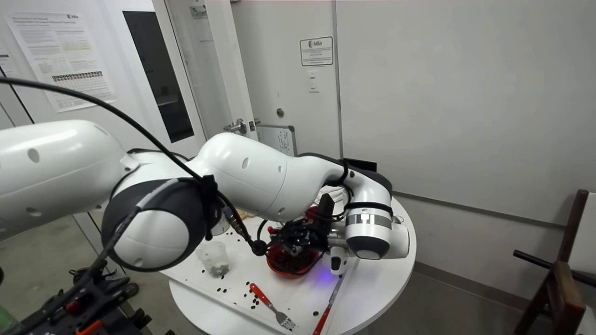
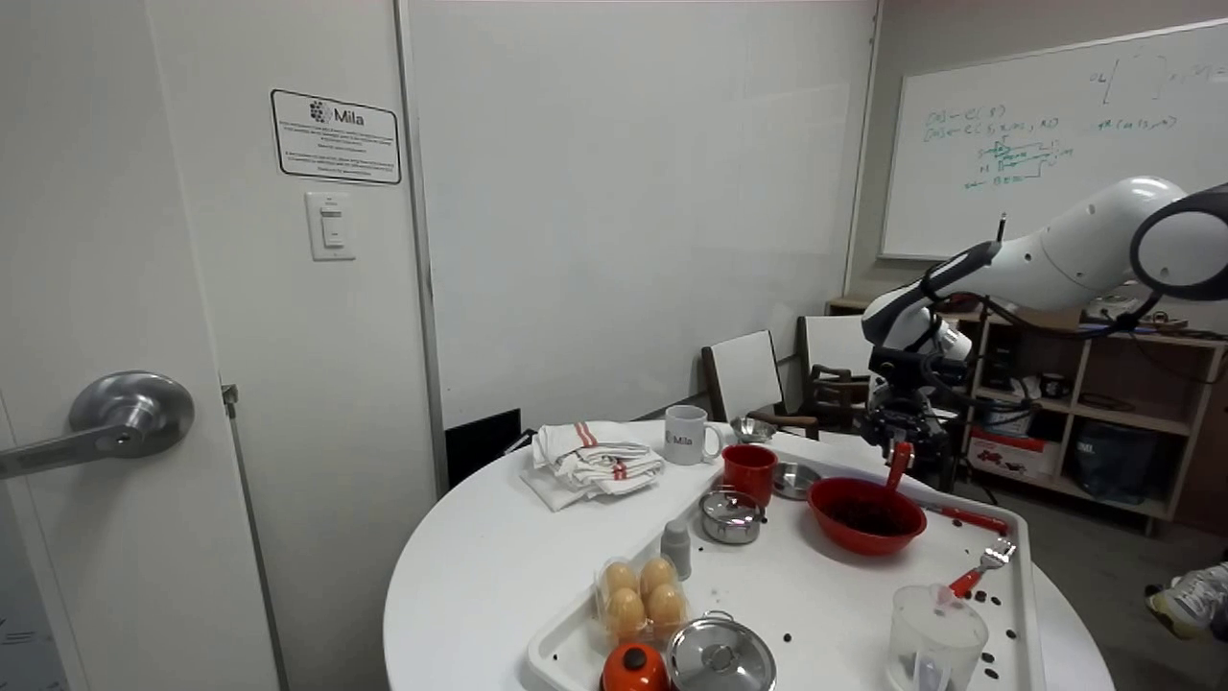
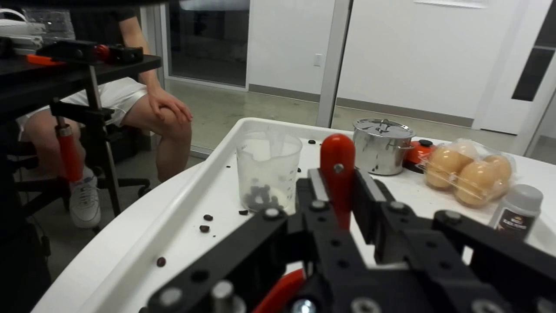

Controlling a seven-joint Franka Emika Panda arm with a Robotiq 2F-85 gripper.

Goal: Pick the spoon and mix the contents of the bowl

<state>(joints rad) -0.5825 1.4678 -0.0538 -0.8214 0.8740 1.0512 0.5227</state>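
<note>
My gripper (image 3: 343,187) is shut on the red spoon handle (image 3: 338,152), whose rounded end sticks out past the fingertips. In an exterior view the spoon (image 2: 899,465) stands steeply, slanting down into the red bowl (image 2: 863,544). Its lower end is hidden among the dark bean-like contents or behind the rim. The gripper hangs just above the bowl's far rim there. Only a strip of the bowl (image 3: 284,289) shows in the wrist view, low behind the jaws. The arm's wrist covers part of the bowl (image 1: 289,274) in an exterior view.
A fork (image 1: 272,307) and a knife (image 1: 328,304) lie near the bowl. Around it stand a clear measuring cup (image 3: 267,174), lidded pot (image 3: 382,148), eggs (image 3: 473,178), shaker (image 2: 675,549), red cup (image 2: 749,472) and small steel pot (image 2: 731,518). Loose beans dot the tray (image 3: 186,195).
</note>
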